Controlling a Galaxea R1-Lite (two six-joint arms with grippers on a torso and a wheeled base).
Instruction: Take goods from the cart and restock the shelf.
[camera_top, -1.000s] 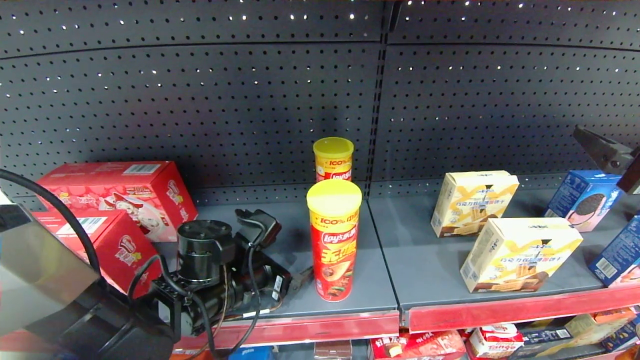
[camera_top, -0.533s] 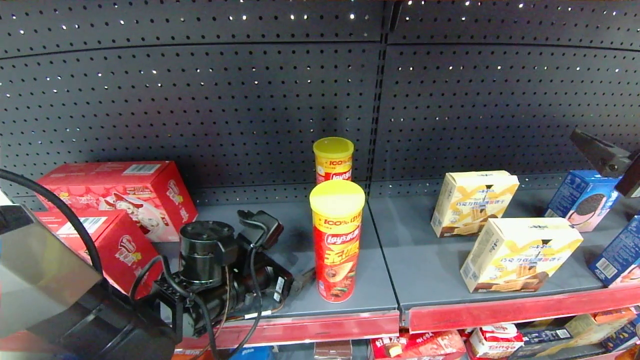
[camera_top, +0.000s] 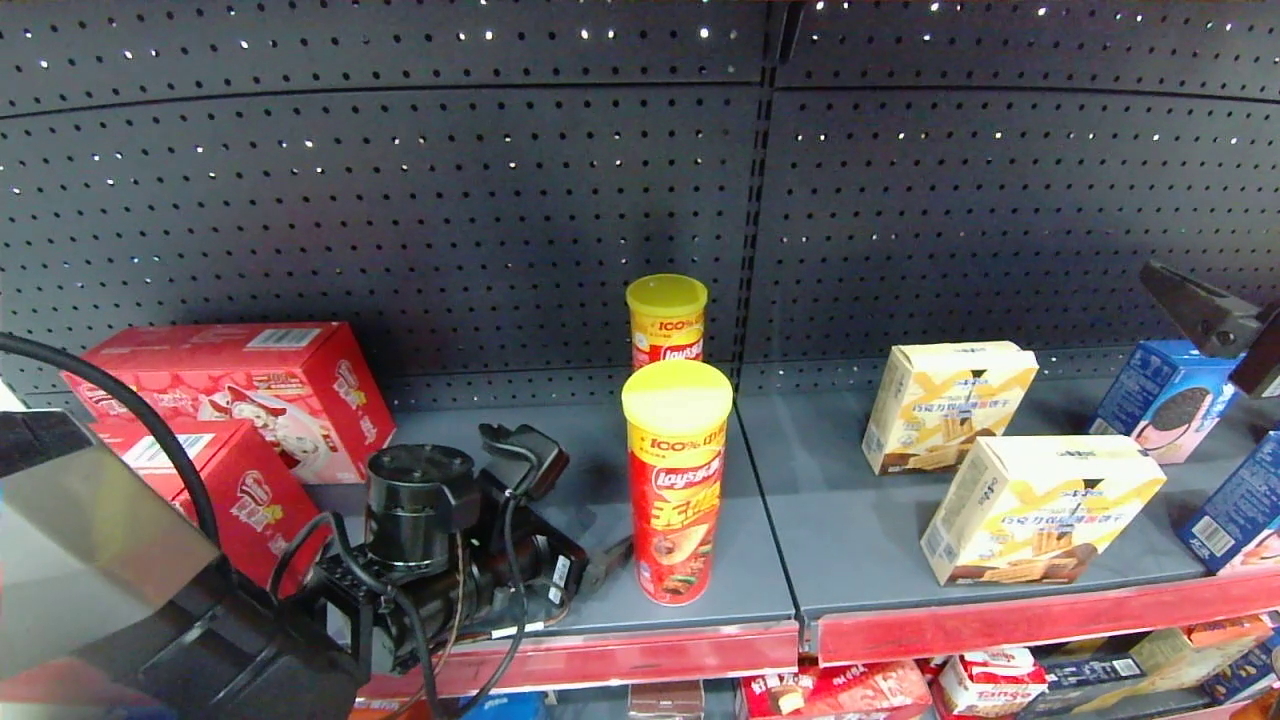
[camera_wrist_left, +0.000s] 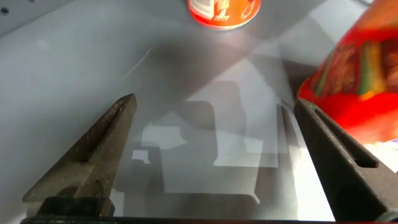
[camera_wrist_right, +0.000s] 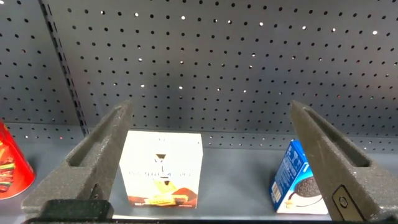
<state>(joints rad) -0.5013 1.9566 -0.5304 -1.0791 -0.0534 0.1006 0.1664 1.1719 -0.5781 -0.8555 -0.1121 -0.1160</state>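
1. The dark pegboard back panel (camera_top: 400, 200) rises behind the front chip can (camera_top: 675, 480).
2. The grey shelf (camera_top: 860, 520) carries the front chip can near its red front rail.
3. Two closed red boxes (camera_top: 240, 385) lie well to the left of that can, one in front of the other.
4. Two closed yellow wafer boxes (camera_top: 1040, 505) stand to the can's right.
5. Two blue cookie boxes (camera_top: 1165, 400) stand farther right of the can, beyond the wafer boxes.
6. The front chip can stands upright with its yellow lid on. A second chip can (camera_top: 666, 320), also lidded, stands straight behind it.
7. The left gripper (camera_wrist_left: 214, 102) sits low on the shelf just left of the can's base. Its fingers are spread, with nothing between them and the can just beside one finger.
8. The right gripper (camera_wrist_right: 211, 107) hangs well to the can's right, above the blue boxes. It is spread wide and holds nothing.
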